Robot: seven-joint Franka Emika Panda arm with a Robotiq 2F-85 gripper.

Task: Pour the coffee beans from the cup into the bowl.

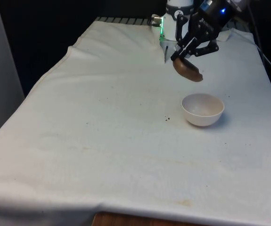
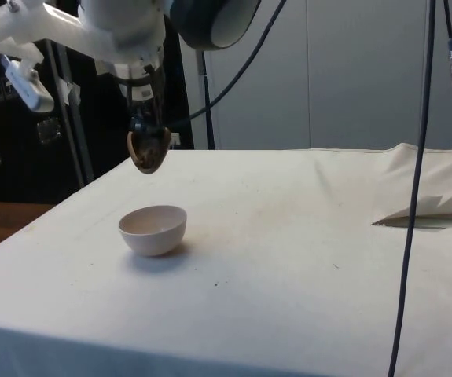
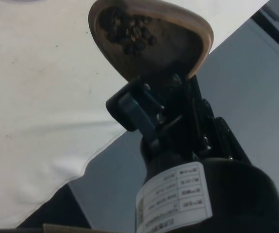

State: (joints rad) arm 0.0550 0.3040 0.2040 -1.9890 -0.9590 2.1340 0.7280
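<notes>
**Item: brown wooden cup, tilted over the bowl**

Location: The small brown wooden cup [image 1: 188,69] hangs in the air, held by the black two-finger gripper [image 1: 186,51] just above and slightly behind the round white bowl [image 1: 202,109], which stands on the white tablecloth [image 1: 102,132]. In the side view the cup [image 2: 148,149] sits directly over the bowl [image 2: 153,229], clear of its rim.

Contents: Dark coffee beans [image 3: 129,31] lie gathered toward the lowered lip of the tilted cup [image 3: 151,41]. The bowl's inside looks bare.

Grip: The jaws are closed narrowly on the cup's rim, one finger [image 3: 137,114] inside the wall and the other outside.

Handling: Likely light and rigid, with a smooth wall; a rim pinch suits it, though the cup could pivot between the pads as it tips. The beans are loose and will roll and bounce, so a slow tilt is advisable. A few dark specks [image 1: 167,118] lie on the cloth beside the bowl.
</notes>
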